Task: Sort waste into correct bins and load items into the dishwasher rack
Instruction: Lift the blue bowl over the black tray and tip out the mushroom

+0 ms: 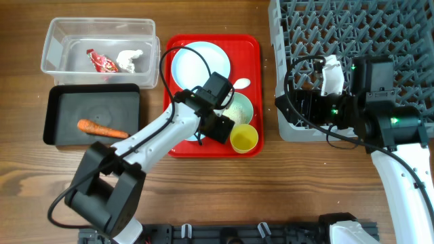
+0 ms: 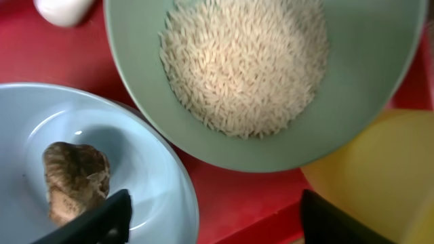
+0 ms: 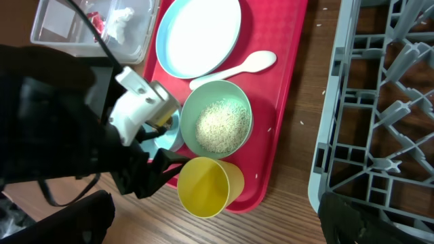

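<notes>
Brownish food scrap [image 2: 73, 177] lies on the smaller blue dish [image 2: 152, 152], under the open, empty left gripper [image 2: 213, 218], nearer 1 finger [image 2: 102, 218]. Closing off-centre could flick it out or jolt the rice-filled bowl [image 2: 352, 102] alongside.

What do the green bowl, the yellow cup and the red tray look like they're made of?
Green bowl: probably matte plastic or melamine; flat colour, dull sheen. Yellow cup: likely plastic; thin, evenly coloured wall. Red tray: likely plastic; fine textured surface.
</notes>
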You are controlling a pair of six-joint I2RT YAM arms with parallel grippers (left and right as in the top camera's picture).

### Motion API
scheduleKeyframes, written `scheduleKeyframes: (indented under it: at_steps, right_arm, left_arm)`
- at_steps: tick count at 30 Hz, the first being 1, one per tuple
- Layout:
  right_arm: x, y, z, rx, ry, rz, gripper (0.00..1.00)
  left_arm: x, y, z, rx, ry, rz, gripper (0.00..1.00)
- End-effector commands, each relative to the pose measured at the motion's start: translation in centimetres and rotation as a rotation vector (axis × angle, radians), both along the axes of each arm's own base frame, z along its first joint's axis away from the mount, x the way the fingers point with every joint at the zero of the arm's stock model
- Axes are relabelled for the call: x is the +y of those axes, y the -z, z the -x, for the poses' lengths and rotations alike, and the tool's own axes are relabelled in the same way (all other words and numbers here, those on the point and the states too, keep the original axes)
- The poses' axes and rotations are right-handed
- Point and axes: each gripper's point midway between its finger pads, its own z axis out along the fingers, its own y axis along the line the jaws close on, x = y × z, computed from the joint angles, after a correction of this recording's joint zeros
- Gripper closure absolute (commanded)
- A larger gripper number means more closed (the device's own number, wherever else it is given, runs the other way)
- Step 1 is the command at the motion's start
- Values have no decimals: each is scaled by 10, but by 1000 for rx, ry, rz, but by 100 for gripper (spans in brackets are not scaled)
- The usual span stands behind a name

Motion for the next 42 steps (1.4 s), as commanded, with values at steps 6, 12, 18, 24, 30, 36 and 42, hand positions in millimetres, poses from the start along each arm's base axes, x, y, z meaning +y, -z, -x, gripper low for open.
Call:
scheduleKeyframes:
  at_steps: [6,12,18,24,30,36,42]
  right_arm:
    - [-2,3,-1,8,11,9,0]
    - [-2,2,-1,8,12,8,0]
    - [-2,3,-1,9,12,9,0]
    - [-2,3,-1,9,12,9,0]
    - [-2,3,-1,9,12,8,0]
    - [-2,2,-2,4,12,8,0]
    - [-2,2,-2,3,12,8,0]
  left_arm:
    - [5,21,7,52,15,-35,58]
    - [9,33,12,79,-8,-52,96]
    - [14,8,6,67,-147,-43,96]
    - [34,-72,-18,-75,-338,104,96]
    - [108,-103,-44,-97,-522,218,96]
    - [176,-116,-70,-71,-554,564,96]
    - [220,-118,-81,-55,-571,896,96]
